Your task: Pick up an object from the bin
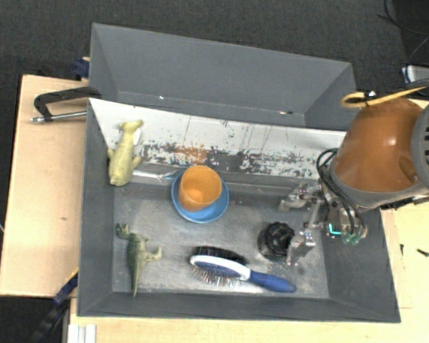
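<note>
The claw (303, 242) hangs low with a small black round thing (275, 239) just to its left (spread or pressed together, one cannot tell), nothing lifted yet.

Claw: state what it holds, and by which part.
Nothing that shows. The claw hangs just right of a small black round thing, beside it rather than around it.

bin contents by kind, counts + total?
Toy animals: 2, a yellow toy animal and a green dinosaur
Cups or bowls: 2, an orange cup sitting in a blue bowl
Brushes: 1, a hairbrush with a blue handle
Other: 2, a small black round thing, kind unclear, and a silvery utensil
Total: 7
</note>
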Motion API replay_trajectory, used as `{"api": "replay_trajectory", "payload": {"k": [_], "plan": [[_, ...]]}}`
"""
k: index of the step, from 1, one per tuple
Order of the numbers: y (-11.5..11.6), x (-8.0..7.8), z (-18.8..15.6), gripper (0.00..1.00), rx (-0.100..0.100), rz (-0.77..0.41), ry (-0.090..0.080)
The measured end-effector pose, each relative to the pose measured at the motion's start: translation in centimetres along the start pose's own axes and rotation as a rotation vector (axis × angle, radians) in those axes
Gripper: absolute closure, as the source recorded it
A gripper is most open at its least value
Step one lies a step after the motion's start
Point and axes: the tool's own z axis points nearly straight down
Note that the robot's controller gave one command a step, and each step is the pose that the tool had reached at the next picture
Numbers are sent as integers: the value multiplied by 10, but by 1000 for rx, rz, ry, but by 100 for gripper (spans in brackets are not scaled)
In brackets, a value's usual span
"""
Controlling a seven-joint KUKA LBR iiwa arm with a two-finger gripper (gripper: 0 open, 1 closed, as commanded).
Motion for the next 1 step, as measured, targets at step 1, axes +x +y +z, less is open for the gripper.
{"api": "replay_trajectory", "payload": {"k": [1], "plan": [[5,-6,71,0,1,-94,-15]]}}
